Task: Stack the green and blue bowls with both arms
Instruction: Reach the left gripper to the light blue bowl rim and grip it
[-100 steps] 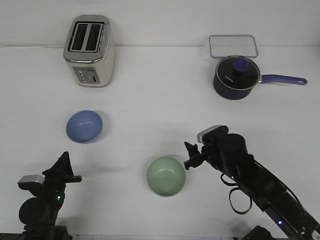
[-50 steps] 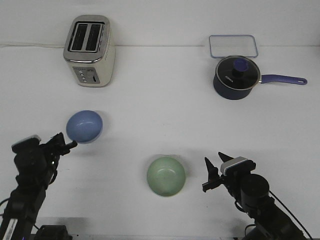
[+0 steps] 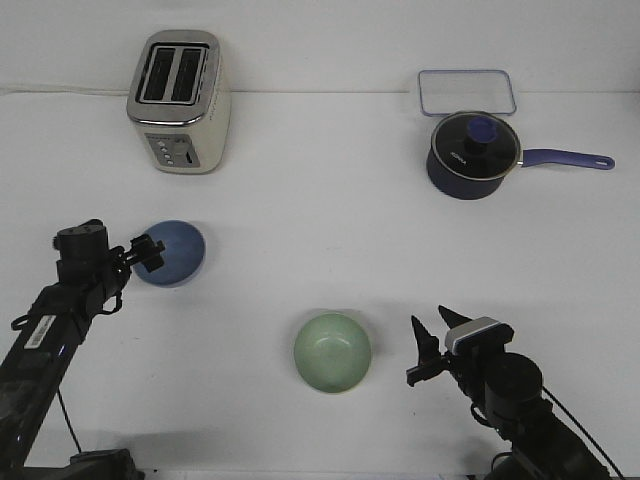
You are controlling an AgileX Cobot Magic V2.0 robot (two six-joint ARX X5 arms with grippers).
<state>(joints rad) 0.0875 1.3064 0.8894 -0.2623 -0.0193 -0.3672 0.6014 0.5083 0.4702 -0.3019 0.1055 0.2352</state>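
The pale green bowl [image 3: 332, 352] sits upright on the white table [image 3: 320, 200], front centre. The light blue bowl [image 3: 172, 252] sits upright at the left. My left gripper [image 3: 150, 253] is at the blue bowl's left rim, its fingers apart and overlapping the rim; I cannot tell whether they touch it. My right gripper [image 3: 418, 351] is open and empty, low, a short way to the right of the green bowl and apart from it.
A cream toaster [image 3: 180, 100] stands at the back left. A dark navy saucepan [image 3: 472, 155] with a lid and long handle stands at the back right, with a clear lidded container [image 3: 467, 91] behind it.
My left gripper has moved forward, up to the blue bowl's left rim. My right arm pulled back from beside the green bowl a second ago and has since held still. Neither bowl moved.
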